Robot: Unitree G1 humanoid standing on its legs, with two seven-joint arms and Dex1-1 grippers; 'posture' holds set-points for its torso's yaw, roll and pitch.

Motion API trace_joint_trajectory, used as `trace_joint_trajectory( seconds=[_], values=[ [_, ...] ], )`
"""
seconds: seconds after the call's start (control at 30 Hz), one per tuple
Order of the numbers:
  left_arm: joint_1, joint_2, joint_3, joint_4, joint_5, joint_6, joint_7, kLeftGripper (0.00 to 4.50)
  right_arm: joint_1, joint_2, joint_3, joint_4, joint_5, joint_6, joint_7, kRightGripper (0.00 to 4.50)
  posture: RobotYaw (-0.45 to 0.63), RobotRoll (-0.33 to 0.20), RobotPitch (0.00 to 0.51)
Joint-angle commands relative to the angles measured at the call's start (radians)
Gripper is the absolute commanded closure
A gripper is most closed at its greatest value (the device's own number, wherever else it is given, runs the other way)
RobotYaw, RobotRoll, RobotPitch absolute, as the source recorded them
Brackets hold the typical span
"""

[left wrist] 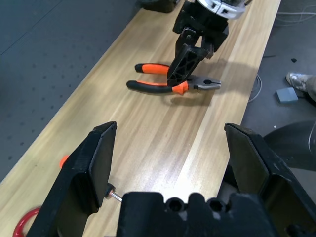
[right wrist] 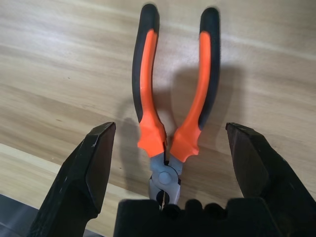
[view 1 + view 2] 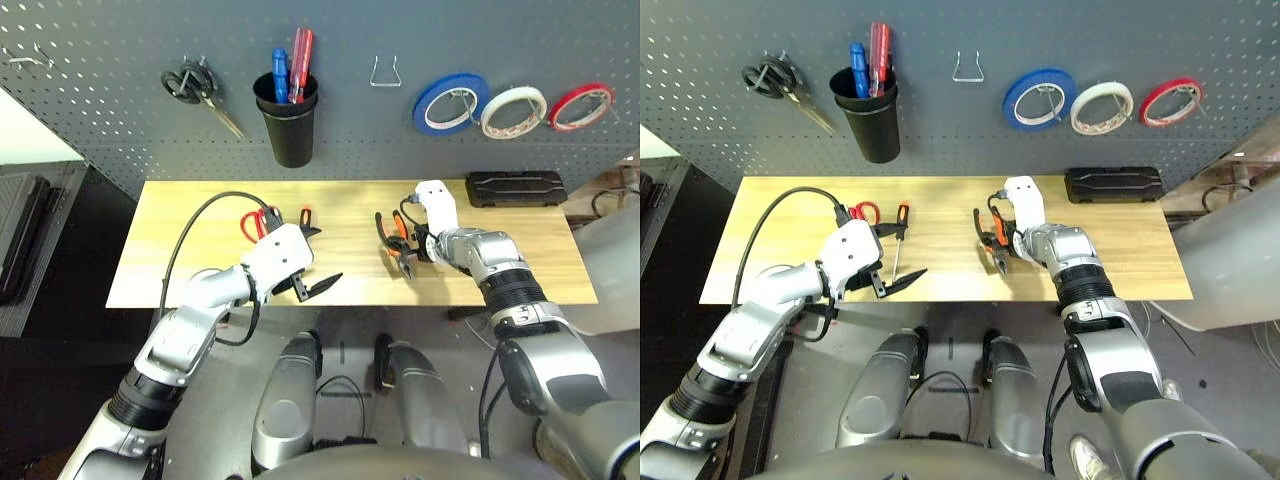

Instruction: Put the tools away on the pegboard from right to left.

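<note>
1. The orange-and-black-handled pliers (image 2: 170, 113) lie flat on the pale wooden table (image 3: 200, 220), near its front edge, with the metal nose pointing at the robot
2. The right gripper (image 2: 170, 163) hangs just over the pliers, with its two black fingers spread wide, one on each side of the handles, touching nothing
3. The white tape roll (image 3: 514, 110) already hangs on a hook of the big dark grey pegboard with small holes (image 3: 100, 100), between a blue tape roll (image 3: 451, 101) and a red tape roll (image 3: 580, 105), so I think the pliers are the tool in hand now
4. Next, the right gripper needs to go down and close on both handles, then lift them to the empty metal hook (image 3: 385, 72)
5. The left gripper (image 1: 170, 163) waits over the table with its fingers spread wide and nothing in them
6. The slim screwdriver with a black-orange handle (image 3: 898, 238) and the red-handled scissors (image 3: 866, 212) lie just behind the left gripper, which hides most of the scissors
7. In the right wrist view the tip of the pliers is hidden behind the gripper's own body
</note>
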Motion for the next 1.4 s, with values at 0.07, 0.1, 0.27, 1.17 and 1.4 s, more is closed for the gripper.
trace_joint_trajectory(
  seconds=[0.07,0.1,0.27,1.17,1.4],
  values=[
    [0.021,0.005,-0.022,-0.01,0.017,0.015,-0.009,0.0,-0.049,0.014,0.019,0.148,-0.039,-0.047,-0.011,0.06,0.35,0.0,0.27],
    [0.022,0.005,-0.022,-0.012,0.018,0.018,-0.009,0.0,-0.064,0.019,0.021,0.186,-0.046,-0.061,-0.014,0.06,0.36,0.0,0.271],
    [0.028,0.005,-0.022,-0.021,0.023,0.028,-0.008,0.0,-0.104,0.037,0.019,0.312,-0.073,-0.128,-0.023,0.06,0.37,0.0,0.276],
    [0.025,0.005,0.009,-0.013,0.01,0.026,-0.005,0.0,-0.07,0.01,0.052,0.26,-0.139,-0.26,0.024,2.03,0.37,0.0,0.261],
    [0.039,0.018,0.026,-0.018,0.019,0.015,0.0,0.0,0.055,-0.087,0.068,-0.027,-0.136,-0.269,0.112,2.03,0.37,0.0,0.249]
  ],
)
